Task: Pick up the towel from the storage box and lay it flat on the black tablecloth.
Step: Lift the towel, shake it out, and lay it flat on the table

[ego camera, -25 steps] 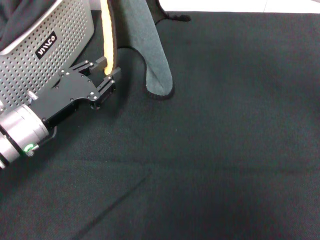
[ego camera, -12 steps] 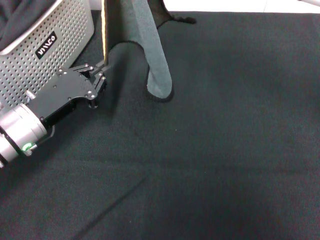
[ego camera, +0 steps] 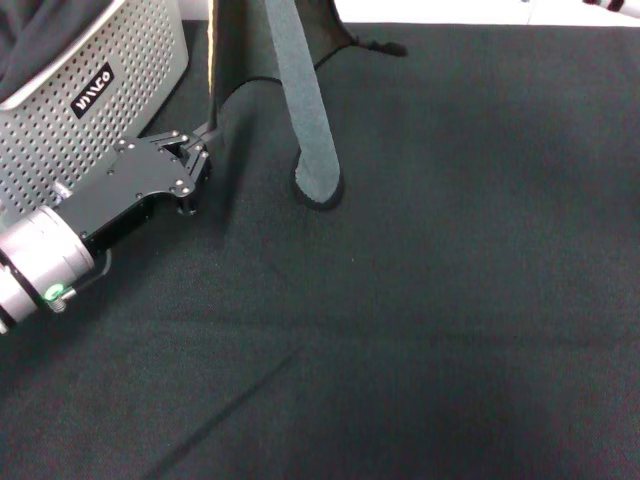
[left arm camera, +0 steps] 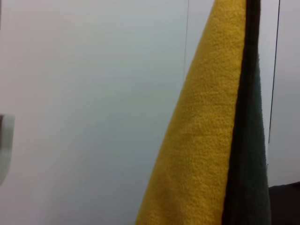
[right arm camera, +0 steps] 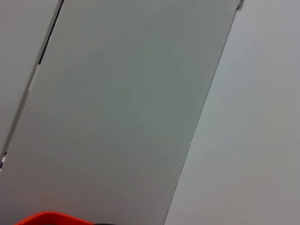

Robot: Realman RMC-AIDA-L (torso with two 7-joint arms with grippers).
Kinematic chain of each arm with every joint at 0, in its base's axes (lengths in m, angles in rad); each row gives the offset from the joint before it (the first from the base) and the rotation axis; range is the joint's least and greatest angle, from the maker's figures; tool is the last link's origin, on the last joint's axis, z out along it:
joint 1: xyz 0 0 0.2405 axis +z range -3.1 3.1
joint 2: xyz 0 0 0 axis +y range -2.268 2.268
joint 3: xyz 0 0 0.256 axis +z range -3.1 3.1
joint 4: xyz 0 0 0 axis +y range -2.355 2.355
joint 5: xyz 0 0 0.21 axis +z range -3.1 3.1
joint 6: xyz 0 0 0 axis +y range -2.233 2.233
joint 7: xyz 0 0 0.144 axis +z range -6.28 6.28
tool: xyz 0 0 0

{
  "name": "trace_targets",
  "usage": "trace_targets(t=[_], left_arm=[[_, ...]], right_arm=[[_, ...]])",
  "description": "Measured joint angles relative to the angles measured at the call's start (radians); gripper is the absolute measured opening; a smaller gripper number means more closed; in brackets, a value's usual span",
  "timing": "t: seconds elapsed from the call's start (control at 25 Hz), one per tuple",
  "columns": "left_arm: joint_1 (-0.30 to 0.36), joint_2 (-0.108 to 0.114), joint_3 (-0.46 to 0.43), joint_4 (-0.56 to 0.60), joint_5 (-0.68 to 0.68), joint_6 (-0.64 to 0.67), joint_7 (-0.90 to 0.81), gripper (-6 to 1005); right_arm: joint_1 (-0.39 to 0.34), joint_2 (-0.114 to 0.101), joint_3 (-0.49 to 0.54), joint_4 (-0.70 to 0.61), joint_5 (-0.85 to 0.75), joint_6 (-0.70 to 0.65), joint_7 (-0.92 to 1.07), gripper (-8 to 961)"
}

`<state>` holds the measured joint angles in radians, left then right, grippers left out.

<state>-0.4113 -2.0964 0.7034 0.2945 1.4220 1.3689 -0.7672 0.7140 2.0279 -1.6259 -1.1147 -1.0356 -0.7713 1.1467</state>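
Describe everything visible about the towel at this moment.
The towel hangs down from above the head view's top edge, draped in vertical folds. It is soft terry cloth: the left wrist view shows an orange-yellow face beside a dull grey-green one, with a dark hem along the edges. Its grey-green strip ends in a rounded tip that meets the black tablecloth. The left gripper is shut on the towel's other hanging edge, next to the storage box. What holds the towel's top is out of view.

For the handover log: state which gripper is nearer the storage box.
Left. The left gripper sits just beside the storage box, pinching the towel hem. The right gripper appears in no view, so its position cannot be told.
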Motion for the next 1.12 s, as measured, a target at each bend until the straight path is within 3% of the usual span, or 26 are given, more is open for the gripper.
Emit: trace_targets(t=[0.24, 0.4, 0.6, 0.72, 0.96, 1.12], left_arm=[[0.005, 0.002, 0.003, 0.005, 0.009, 0.051, -0.041, 29], [0.014, 0.017, 0.005, 0.013, 0.015, 0.149, -0.089, 9], [0.052, 0.033, 0.006, 0.080, 0.033, 0.298, -0.184, 3], [0.081, 0.046, 0.004, 0.141, 0.054, 0.390, -0.258, 4], [0.104, 0.120, 0.005, 0.232, 0.064, 0.599, -0.411, 3], [0.110, 0.163, 0.027, 0.322, 0.059, 0.664, -0.540, 2]], right_arm=[[-0.028, -0.001, 0.016, -0.006, 0.017, -0.027, 0.001, 14], [-0.062, -0.005, 0.024, -0.028, 0.019, -0.043, 0.013, 14], [-0.151, -0.012, 0.046, -0.086, 0.015, -0.106, 0.072, 14], [-0.216, -0.019, 0.097, -0.109, 0.009, -0.212, 0.160, 14], [-0.350, -0.054, 0.262, -0.120, 0.006, -0.520, 0.379, 14], [-0.432, -0.073, 0.377, -0.121, -0.003, -0.731, 0.499, 14]])
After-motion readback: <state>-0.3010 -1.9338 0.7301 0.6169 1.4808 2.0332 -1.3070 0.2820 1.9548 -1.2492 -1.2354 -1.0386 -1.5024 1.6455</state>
